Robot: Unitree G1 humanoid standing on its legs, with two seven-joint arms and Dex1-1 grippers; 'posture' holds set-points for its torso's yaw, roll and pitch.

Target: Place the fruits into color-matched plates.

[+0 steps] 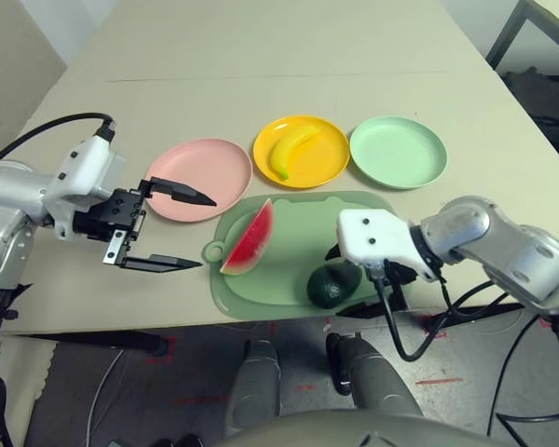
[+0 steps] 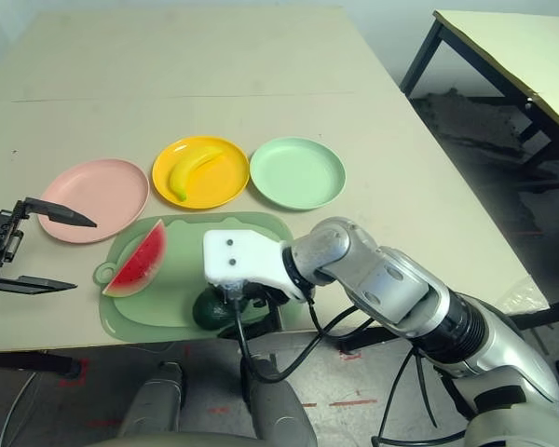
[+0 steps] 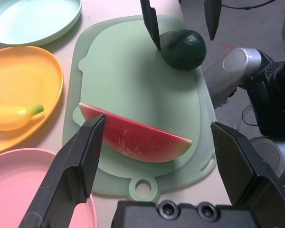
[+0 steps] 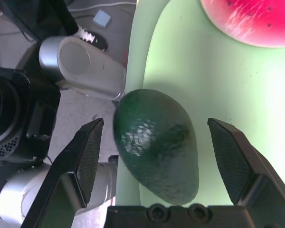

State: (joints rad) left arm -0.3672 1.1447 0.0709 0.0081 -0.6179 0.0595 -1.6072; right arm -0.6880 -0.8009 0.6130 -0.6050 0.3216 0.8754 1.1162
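Beige and matte, the bench (image 1: 261,56) runs up the frame with a second bench's dark legs at the upper right. At the far left of the left eye view the left gripper (image 1: 188,231) hangs over the bench top with its two black fingers spread wide and nothing between them, pointing toward the pink plate (image 1: 191,177), which sits bare beside it. Just right of that, on the green mat (image 1: 303,219) (a soft-looking rounded sheet with a small ring tab), the watermelon wedge (image 1: 252,240) rests on its rind, straight red edge up; it looks like light hollow plastic, stiff and smooth, best taken across its flat faces. Above the mat, the yellow plate (image 1: 331,163) already carries the curved banana (image 1: 291,149), and the mint green plate (image 1: 398,151) to its right is bare. Low on the mat, near its front edge, lies the dark green avocado (image 4: 156,145), egg-shaped with a faintly pebbled, glossy skin; it is probably light and rigid but apt to roll or slip, so a pinch across its broad middle seems safest. The right gripper (image 4: 156,156) stands wide with one finger on either side of it, apparently not yet touching.
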